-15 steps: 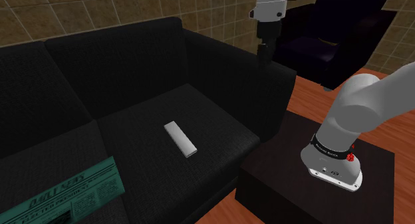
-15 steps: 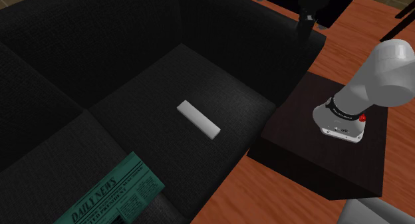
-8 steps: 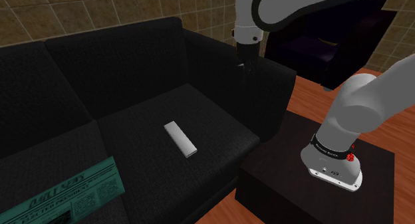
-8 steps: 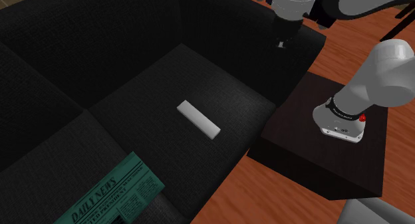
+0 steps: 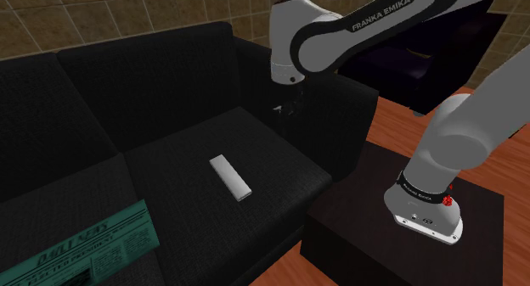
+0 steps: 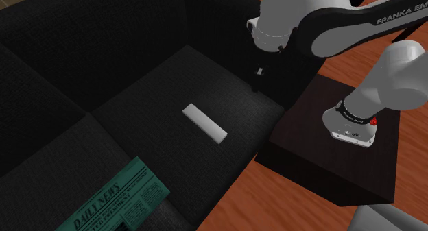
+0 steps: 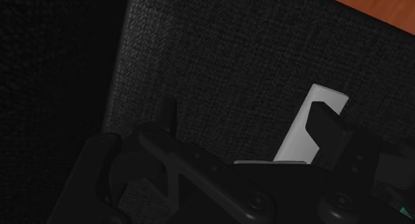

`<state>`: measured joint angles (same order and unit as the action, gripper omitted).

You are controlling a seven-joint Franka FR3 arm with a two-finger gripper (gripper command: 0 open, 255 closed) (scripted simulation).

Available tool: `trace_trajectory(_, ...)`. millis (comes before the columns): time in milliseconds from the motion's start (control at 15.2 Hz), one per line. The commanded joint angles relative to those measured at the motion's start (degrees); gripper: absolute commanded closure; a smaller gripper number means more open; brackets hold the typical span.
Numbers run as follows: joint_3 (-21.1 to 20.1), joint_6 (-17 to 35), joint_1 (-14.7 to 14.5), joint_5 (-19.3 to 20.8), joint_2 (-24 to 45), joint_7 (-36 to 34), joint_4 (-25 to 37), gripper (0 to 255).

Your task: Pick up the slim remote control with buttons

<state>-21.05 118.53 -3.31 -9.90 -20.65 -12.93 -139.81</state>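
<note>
Progress: early approach, by my reading. Nothing was gripped; the reach across, descent, closing and lift were all left to do.
Pincer [image 5: 284, 107]: black, fingers spread, nothing between them. It hovered over the seat's end by the armrest, well apart from the remote.
Remote [image 5: 231, 177]: lay flat near the middle of the sofa [image 5: 170, 98] seat cushion, touching nothing else. In the wrist view it showed partly behind one finger.
Remote shape: slim flat bar, plain pale grey-white, squared ends. Buttons could not be made out.
Sofa surface: black with a coarse woven grain, and it looked soft. The remote sat low on it, so I judged the fingers would need to press down into the fabric to get round its long edges.
Newspaper [image 5: 81, 246]: teal printed sheet, flat on the next cushion's front, well apart from the remote.
Stand [image 5: 357, 216]: dark matt box on a reddish wood floor [image 5: 399, 123].
</note>
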Motion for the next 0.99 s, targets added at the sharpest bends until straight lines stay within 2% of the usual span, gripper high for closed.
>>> trace_trajectory(0, -2.4, 4.0, 0.2, 1.2, 4.9, -3.6, 1.6, 0)
trace_trajectory(264, -5.9, 9.7, 0.7, 5.8, 14.0, -11.0, 5.7, 0)
trace_trajectory(528, -7.7, 13.8, 0.2, 13.2, 23.8, -19.6, 11.2, 0)
trace_trajectory(924, -5.9, 16.2, -4.5, 24.9, 38.4, -31.7, 22.2, 0)
